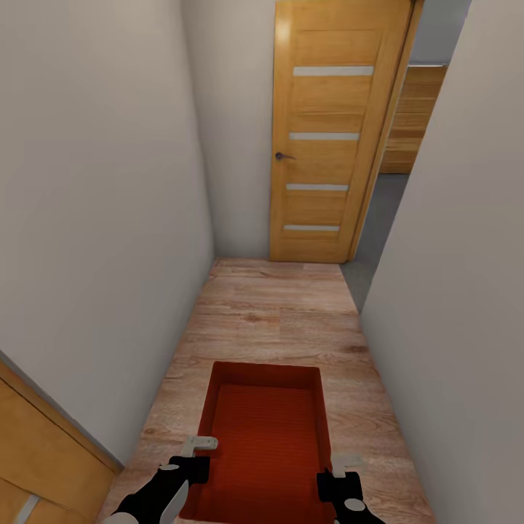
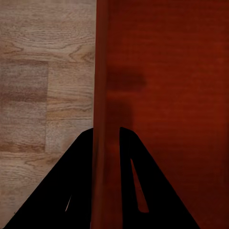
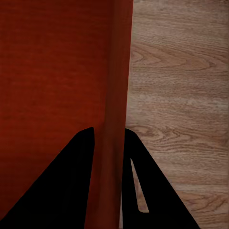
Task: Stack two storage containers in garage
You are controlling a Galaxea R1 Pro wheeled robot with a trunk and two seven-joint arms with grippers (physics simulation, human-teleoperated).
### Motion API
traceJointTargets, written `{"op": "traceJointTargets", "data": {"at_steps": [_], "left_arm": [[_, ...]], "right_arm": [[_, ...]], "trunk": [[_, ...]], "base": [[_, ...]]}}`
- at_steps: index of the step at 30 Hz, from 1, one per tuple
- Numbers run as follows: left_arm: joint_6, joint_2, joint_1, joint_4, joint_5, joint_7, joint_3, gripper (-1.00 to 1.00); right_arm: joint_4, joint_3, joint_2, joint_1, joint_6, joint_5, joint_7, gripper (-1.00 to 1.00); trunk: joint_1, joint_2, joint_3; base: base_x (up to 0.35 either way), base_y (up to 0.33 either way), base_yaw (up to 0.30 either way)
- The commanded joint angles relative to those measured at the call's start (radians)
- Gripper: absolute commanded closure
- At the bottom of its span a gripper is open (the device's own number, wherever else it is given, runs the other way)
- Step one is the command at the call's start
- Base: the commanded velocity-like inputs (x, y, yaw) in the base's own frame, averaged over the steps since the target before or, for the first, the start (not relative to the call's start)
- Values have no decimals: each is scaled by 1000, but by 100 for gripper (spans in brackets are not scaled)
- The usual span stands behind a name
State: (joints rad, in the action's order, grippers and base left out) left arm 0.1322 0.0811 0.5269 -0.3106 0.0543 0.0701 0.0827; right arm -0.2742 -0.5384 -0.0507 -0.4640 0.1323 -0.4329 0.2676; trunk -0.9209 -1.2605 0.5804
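Observation:
One orange-red ribbed storage container (image 1: 266, 437) hangs low in front of me over the light wood plank floor (image 1: 276, 306), lidless and empty. My left gripper (image 1: 195, 466) is shut on its left wall, with one finger on either side of the thin wall (image 2: 100, 95). My right gripper (image 1: 336, 477) is shut the same way on the right wall (image 3: 119, 71). The container's ribbed inside shows in the left wrist view (image 2: 167, 71) and in the right wrist view (image 3: 52, 62).
I am in a narrow hallway between a white wall on the left (image 1: 94, 218) and one on the right (image 1: 451, 291). Ahead is an orange-wood door (image 1: 327, 138) with frosted strips. Right of it is an opening onto grey concrete floor (image 1: 382, 211). Another wood door (image 1: 36, 451) is at lower left.

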Motion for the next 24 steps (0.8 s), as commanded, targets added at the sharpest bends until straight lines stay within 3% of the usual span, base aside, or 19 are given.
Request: {"op": "traceJointTargets", "data": {"at_steps": [1,24], "left_arm": [[6,-1,1,-4,17,11,14,100],[6,-1,1,-4,16,11,14,100]], "right_arm": [[27,-8,11,-1,5,-16,5,100],[27,-8,11,-1,6,-16,5,100]], "trunk": [[-1,0,1],[-1,0,1]], "base": [[323,0,0],[323,0,0]]}}
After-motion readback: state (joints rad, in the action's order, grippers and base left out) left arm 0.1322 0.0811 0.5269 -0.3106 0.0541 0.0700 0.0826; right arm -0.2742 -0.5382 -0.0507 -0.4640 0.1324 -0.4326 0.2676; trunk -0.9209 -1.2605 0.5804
